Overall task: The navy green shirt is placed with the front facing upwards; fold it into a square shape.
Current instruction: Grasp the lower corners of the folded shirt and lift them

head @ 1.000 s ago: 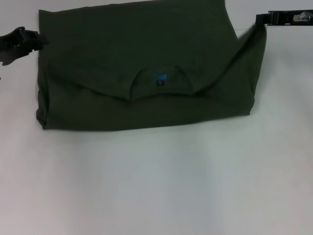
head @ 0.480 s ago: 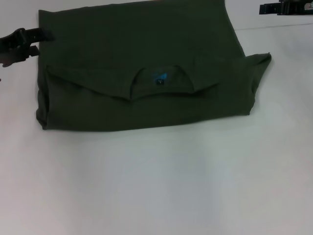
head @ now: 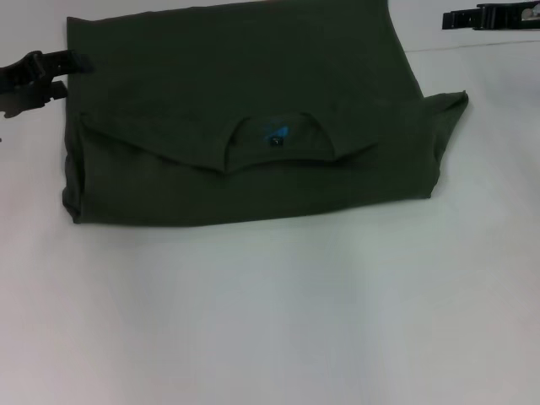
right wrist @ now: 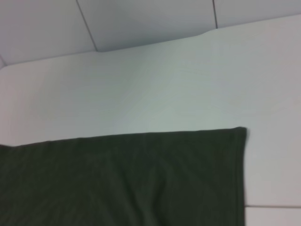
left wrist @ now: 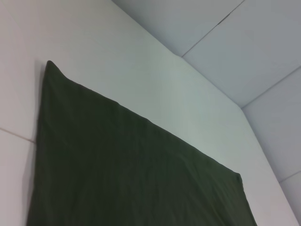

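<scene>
The navy green shirt (head: 253, 101) lies folded into a wide rectangle on the white table (head: 270, 321), plain back up, with the collar and blue neck label (head: 277, 135) showing at the middle. A loose corner (head: 447, 105) sticks out on its right side. My left gripper (head: 72, 74) is open at the shirt's far left edge, its upper finger (head: 78, 61) reaching over the cloth. My right gripper (head: 460, 17) hovers open beyond the far right corner, clear of the cloth. Both wrist views show the shirt (left wrist: 117, 169) (right wrist: 117, 183) from above.
White tabletop stretches in front of the shirt and to its right. A table seam (head: 481, 46) runs under the right gripper. Grey floor tiles (left wrist: 244, 42) show past the table's far edge in the wrist views.
The right gripper let go of the shirt's right corner, which dropped flat onto the table. The left gripper opened at the shirt's edge.
</scene>
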`<state>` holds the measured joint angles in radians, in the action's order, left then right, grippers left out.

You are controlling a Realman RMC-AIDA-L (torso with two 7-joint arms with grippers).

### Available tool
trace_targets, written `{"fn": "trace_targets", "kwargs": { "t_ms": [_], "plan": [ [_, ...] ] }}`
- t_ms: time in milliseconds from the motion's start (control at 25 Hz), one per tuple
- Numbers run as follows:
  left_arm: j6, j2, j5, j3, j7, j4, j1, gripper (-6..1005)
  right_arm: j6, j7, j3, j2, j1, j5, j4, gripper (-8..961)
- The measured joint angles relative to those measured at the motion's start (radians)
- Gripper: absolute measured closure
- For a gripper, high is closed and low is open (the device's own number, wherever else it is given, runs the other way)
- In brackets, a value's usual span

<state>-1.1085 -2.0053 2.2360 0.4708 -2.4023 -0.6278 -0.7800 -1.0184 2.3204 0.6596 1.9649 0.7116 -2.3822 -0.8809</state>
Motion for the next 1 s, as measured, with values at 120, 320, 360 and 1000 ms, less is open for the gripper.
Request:
{"fn": "trace_targets", "kwargs": {
  "t_ms": [120, 320, 360, 1000],
  "plan": [
    [-0.066, 0.001, -0.010, -0.003, 0.000, -0.029, 0.008, 300, -0.082, 0.002, -0.006, -0.006, 0.001, 0.005, -0.011, 362],
    [-0.260, 0.001, -0.020, -0.005, -0.025, -0.166, 0.063, 304, -0.334, 0.028, -0.010, -0.019, -0.032, 0.006, -0.099, 364],
    [-0.302, 0.001, -0.019, -0.005, -0.031, -0.193, 0.073, 304, -0.383, 0.031, -0.011, -0.019, -0.042, 0.006, -0.118, 365],
    [-0.590, 0.000, 0.097, -0.012, -0.056, -0.299, 0.190, 308, -0.641, 0.033, -0.074, -0.035, -0.157, -0.050, -0.183, 371]
  ]
}}
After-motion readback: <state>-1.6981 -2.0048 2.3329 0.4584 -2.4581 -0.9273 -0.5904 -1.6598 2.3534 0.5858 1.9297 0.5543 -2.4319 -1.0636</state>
